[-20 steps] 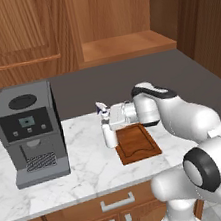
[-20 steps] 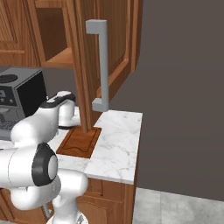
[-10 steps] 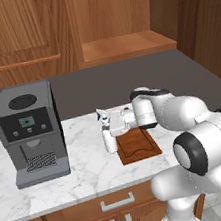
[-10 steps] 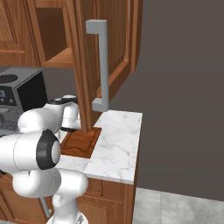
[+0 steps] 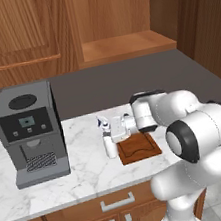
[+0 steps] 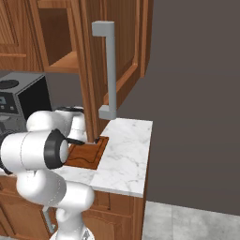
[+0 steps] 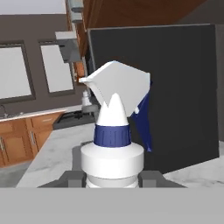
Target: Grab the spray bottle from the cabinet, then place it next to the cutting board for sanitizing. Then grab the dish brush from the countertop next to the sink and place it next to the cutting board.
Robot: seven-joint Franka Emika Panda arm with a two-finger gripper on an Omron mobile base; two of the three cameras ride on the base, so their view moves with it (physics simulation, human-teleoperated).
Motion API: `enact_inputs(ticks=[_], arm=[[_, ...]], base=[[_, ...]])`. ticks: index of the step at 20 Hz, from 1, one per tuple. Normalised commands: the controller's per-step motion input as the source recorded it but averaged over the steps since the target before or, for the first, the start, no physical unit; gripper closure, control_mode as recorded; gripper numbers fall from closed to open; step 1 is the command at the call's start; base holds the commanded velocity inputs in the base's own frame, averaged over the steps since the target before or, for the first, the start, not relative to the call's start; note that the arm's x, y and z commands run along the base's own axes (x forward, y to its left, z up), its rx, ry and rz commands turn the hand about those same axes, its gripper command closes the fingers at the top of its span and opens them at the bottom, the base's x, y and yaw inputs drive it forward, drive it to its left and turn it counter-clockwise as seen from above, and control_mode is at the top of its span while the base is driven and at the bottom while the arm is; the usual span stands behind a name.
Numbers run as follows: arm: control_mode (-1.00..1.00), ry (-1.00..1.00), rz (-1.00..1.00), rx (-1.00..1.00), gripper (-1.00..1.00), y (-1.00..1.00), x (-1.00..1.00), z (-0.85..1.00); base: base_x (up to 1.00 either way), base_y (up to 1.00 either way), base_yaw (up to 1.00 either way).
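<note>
Left base view: one spray bottle (image 5: 109,142) stands upright on the worktop (image 5: 87,174), just left of the one cutting board (image 5: 138,147); the tool (image 5: 113,130) pinches its neck. One coffee machine (image 5: 31,132) stands farther left.

Right base view: one cutting board (image 6: 86,152) beside the arm.

Hand view: fingers (image 7: 150,178) flank the bottle (image 7: 114,144), part-closed.

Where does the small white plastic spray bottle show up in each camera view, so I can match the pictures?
Left base view: the small white plastic spray bottle stands at centre on the white marble countertop, just left of the dark reddish-brown wooden cutting board.
Right base view: I can't find it; the arm covers that spot.
Hand view: it rises large at centre.
Shared landmark: the dark grey coffee machine.
</note>
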Motion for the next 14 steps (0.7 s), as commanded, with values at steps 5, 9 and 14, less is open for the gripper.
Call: enact_inputs(ticks=[5,9,14], arm=[[-1.00,-0.02,0.04,0.07,1.00,0.12,0.00,-0.14],[-1.00,-0.01,0.03,0.06,1.00,0.10,0.02,-0.13],[-1.00,0.00,0.01,0.03,1.00,0.02,0.15,-0.36]], base=[[0.00,0.00,0.00],[0.00,0.00,0.00],[0.00,0.00,0.00]])
